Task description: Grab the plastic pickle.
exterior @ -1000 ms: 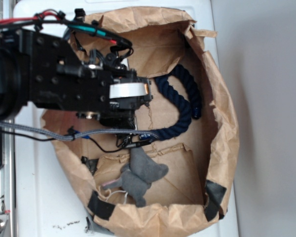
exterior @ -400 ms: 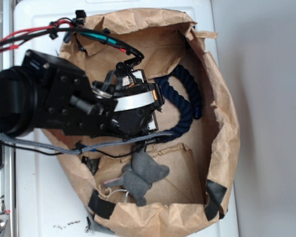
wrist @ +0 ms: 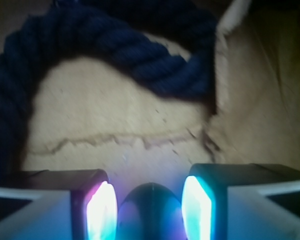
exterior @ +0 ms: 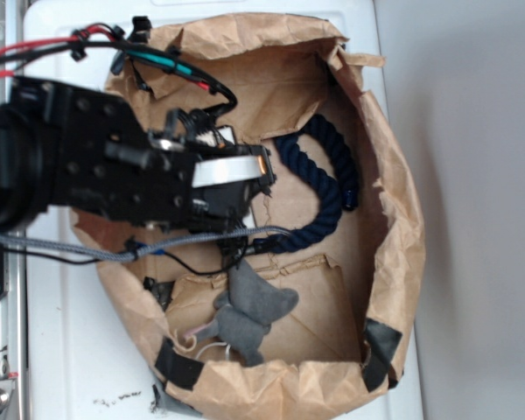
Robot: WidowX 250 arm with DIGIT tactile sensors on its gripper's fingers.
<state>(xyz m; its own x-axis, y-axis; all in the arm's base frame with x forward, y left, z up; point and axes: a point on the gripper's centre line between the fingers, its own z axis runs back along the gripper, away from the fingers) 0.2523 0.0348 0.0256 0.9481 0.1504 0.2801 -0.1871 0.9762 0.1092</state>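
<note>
Plastic pickle [wrist: 150, 210] clamped in end effector [wrist: 150, 207] (rounded end forward), long axis toward navy rope [wrist: 115, 45]

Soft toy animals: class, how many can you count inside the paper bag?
1. The grey plush elephant lies near the front edge of the paper bag, below the navy rope. The arm covers the bag's left part, so another could be hidden.

Exterior view: even, soft daylight, mildly soft focus. White surface [exterior: 61, 332] near blown out. My arm [exterior: 79, 166] reads as near-black mass, detail lost. Shadow pools inside the paper bag [exterior: 394, 227] walls.

Wrist view: dim, heavily blurred. My finger pads [wrist: 101, 210] glow blue-magenta, glaring. Navy rope [wrist: 115, 45] smeared, out of focus; corners fall dark.
</note>
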